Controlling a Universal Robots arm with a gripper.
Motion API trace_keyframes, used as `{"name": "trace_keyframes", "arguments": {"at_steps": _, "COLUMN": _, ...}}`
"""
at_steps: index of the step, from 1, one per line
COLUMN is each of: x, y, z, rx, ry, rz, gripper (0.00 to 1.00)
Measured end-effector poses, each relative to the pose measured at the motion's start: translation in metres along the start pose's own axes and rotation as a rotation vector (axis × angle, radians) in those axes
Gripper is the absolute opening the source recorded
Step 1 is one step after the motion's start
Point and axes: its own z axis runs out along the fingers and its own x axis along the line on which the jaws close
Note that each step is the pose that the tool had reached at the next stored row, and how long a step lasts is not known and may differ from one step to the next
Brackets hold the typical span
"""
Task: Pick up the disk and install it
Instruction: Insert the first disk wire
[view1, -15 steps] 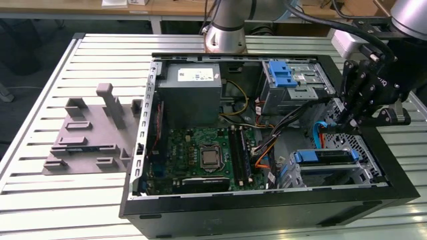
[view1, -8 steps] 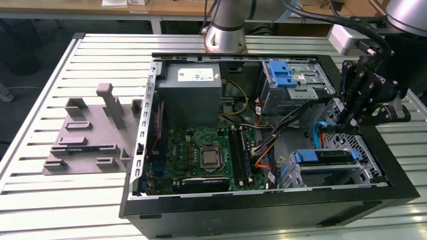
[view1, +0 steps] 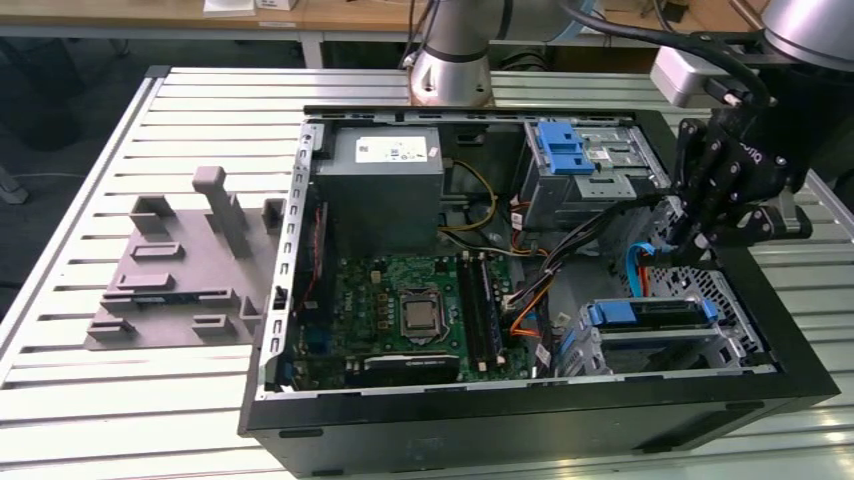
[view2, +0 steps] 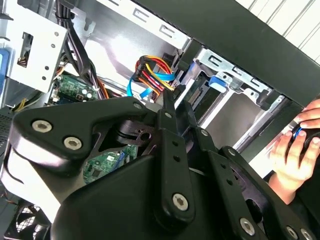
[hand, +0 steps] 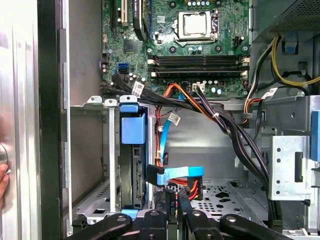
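Beside the drive cage (view1: 674, 335) hangs the gripper (view1: 694, 240), its black linkage dark against the open computer case (view1: 534, 400); whether its fingers are parted or closed I cannot tell, and nothing shows between them. Inside the cage, the disk (view1: 650, 314) sits on edge in its blue carrier, which suggests the drive is already seated in its slot. In the first wrist view the disk (hand: 131, 165) stands upright between the cage's metal rails, a blue flat cable (hand: 180, 175) lying just beside it, probably close to its connector, though that joint is hidden. Further from the cage, the motherboard (view1: 414, 310) lies flat in the case floor, with the grey power supply (view1: 387, 165) beyond it and a second bay with a blue clip (view1: 574, 150) at the far corner. A person's hand (view2: 295, 150) rests outside the case wall, near the cage side. Beyond the case, the slatted metal table (view1: 200, 110) carries everything, including a grey moulded fixture (view1: 180, 265) well apart from the cage, and the arm's base (view1: 454, 70) rises at the table's far edge.
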Motion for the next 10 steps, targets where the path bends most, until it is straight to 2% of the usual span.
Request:
{"name": "trace_keyframes", "arguments": {"at_steps": 8, "x": -0.0016, "y": 0.0001, "z": 0.004, "rx": 0.0017, "ry": 0.0, "rz": 0.0, "gripper": 0.24}}
{"name": "trace_keyframes", "arguments": {"at_steps": 10, "x": -0.0017, "y": 0.0002, "z": 0.0045, "rx": 0.0043, "ry": 0.0039, "rz": 0.0, "gripper": 0.24}}
